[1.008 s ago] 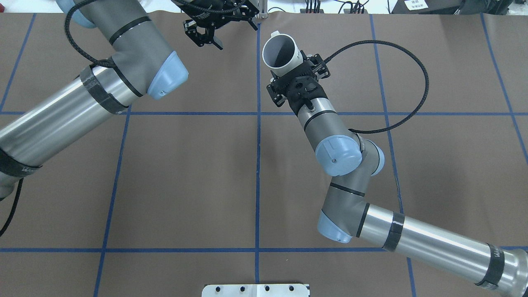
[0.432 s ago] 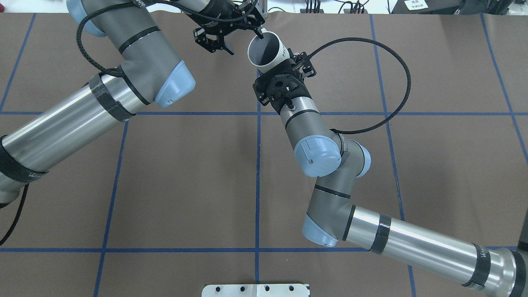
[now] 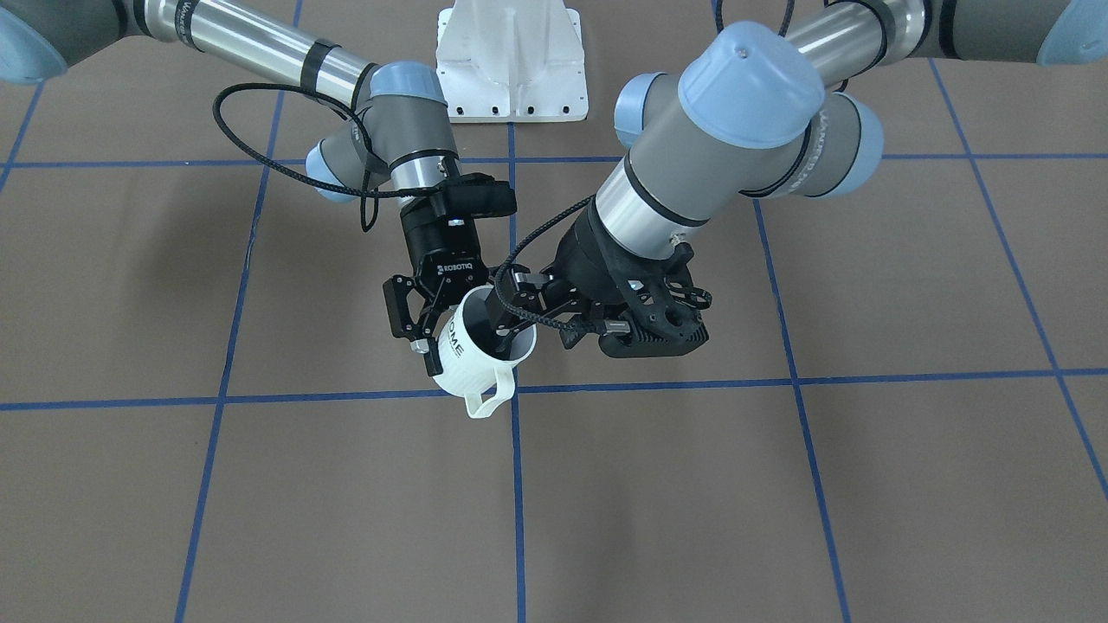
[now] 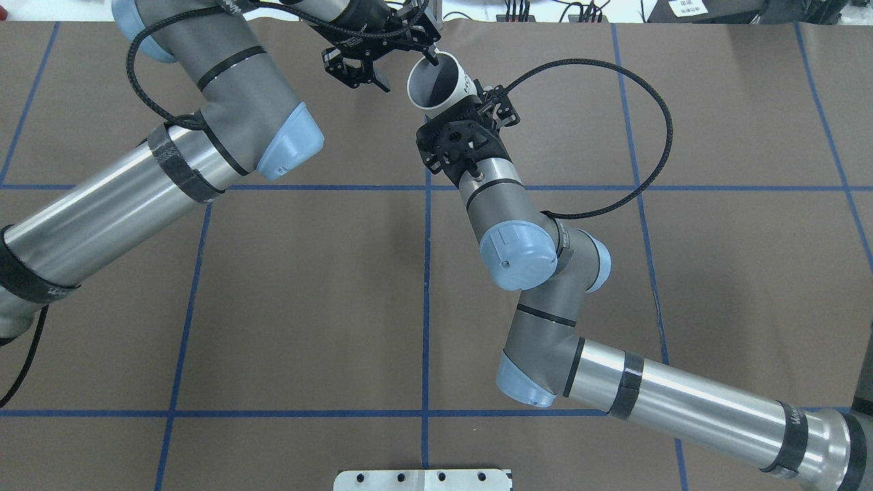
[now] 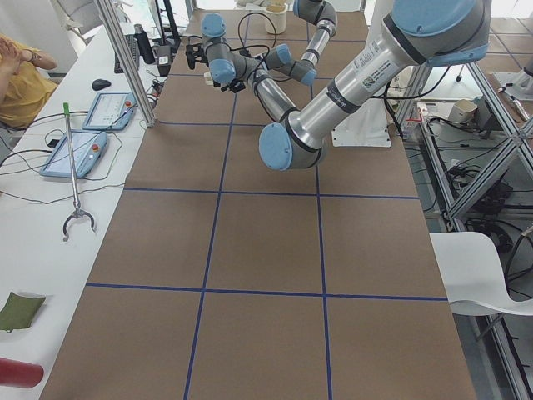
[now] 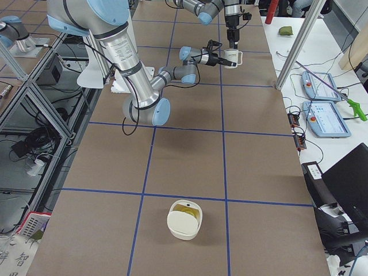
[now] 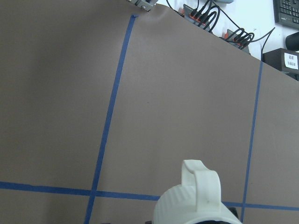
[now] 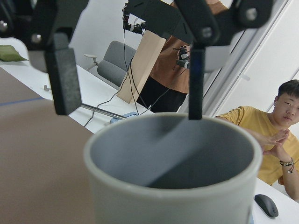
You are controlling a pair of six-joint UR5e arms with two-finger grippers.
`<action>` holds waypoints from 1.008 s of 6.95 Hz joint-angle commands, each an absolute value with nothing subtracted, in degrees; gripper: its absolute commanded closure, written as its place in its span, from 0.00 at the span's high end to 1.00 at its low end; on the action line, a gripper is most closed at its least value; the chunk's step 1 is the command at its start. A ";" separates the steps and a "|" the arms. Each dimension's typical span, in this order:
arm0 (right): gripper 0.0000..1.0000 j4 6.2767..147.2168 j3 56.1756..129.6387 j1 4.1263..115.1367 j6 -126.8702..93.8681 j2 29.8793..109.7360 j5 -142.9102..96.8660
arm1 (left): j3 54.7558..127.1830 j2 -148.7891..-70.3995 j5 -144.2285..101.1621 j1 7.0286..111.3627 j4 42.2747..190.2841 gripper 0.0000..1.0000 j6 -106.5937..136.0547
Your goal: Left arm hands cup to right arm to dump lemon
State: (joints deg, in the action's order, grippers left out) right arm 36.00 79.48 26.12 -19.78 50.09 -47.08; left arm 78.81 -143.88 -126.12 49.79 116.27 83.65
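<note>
The cup is white with "HOME" lettering and a grey inside. It is held off the table near the far middle, tilted, with its handle pointing away from the robot. My right gripper, marked ROBOTIQ, is shut on the cup's body. My left gripper is open and straddles the rim. In the right wrist view, one finger dips inside the cup and the other is outside. The left wrist view shows the cup's handle. No lemon shows in the cup.
The brown table carries blue tape lines. A white container with something yellowish inside stands near the table's right end. The robot's white base is at the near edge. Operators, tablets and cables sit beyond the far edge.
My right arm has carried the cup left and toward the far edge. My left gripper has moved right to meet it, and one finger now sits at the rim.
</note>
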 commanded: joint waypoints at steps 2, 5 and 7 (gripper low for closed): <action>0.00 36.12 79.54 26.28 -21.00 49.92 -47.11 | 78.75 -143.79 -126.04 49.05 116.28 0.68 83.50; 0.00 36.12 79.54 26.46 -21.09 49.92 -47.11 | 78.66 -143.79 -126.04 48.34 116.28 0.46 83.41; 0.00 36.12 79.54 26.46 -21.09 49.92 -47.11 | 78.66 -143.79 -125.95 47.90 116.37 0.39 83.23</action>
State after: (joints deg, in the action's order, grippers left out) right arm 36.12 79.54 26.45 -21.08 49.88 -47.11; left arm 78.67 -143.79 -126.01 48.25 116.34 83.33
